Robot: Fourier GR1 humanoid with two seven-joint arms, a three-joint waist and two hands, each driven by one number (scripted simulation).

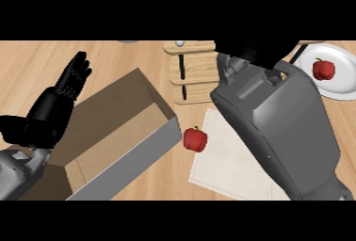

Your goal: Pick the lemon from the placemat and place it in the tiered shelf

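Placemat [230, 164] on wood counter [160, 183]; left hand [59, 101] straight-fingered; right hand [254, 49] state unclear.

A pale wooden counter [132, 54], grain running across, evenly lit.

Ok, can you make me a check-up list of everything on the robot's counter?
Surface: wooden counter.
Job's things: placemat lies flat; tiered shelf stands behind it; no lemon seen.
Clutter: red pepper at the placemat's left edge; second red pepper on a white plate; open cardboard box at left.
Hands: left hand open, resting at left, fingers up; right hand over the shelf, its hold hidden.
Cables: nothing seen.
Surroundings: nothing seen.
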